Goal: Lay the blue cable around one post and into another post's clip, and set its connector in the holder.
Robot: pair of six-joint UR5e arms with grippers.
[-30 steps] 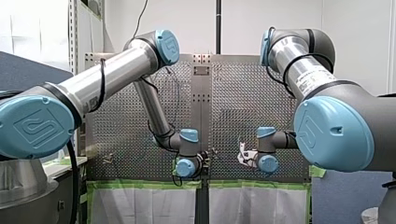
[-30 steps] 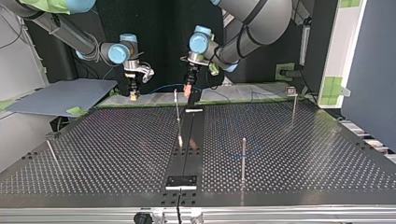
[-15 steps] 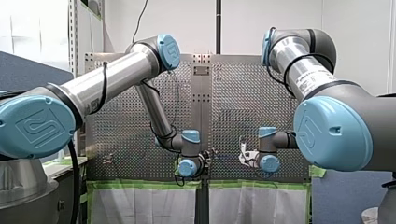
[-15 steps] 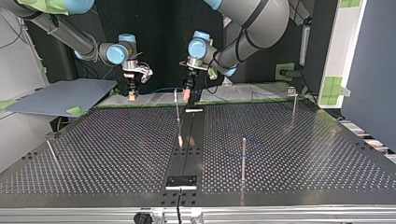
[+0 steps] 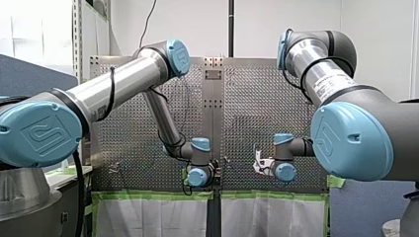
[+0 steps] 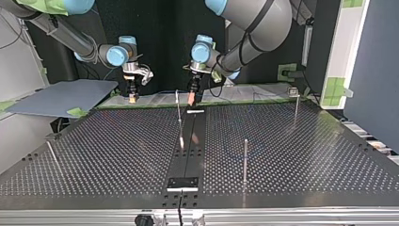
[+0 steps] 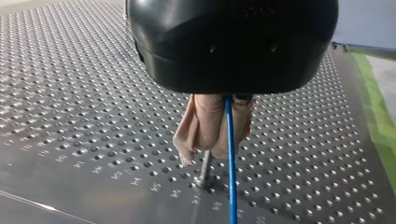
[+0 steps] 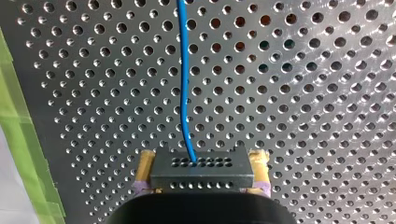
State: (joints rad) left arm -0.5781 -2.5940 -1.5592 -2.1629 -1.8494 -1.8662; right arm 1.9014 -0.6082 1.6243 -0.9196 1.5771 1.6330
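**Where the Cable Stands: Gripped at Two Points**

As is seen in the left wrist view, my left gripper is pressed together on the blue cable, which is pinched between its beige pads and runs on ahead of them. A metal post is noted standing on the perforated table just under the pads, beside the cable; contact between the two cannot be determined.

In the right wrist view, the dark connector is clamped between the yellow pads of my right gripper. The cable is seen leaving the connector's face and running ahead over the table. Green tape is recorded along the table's edge.
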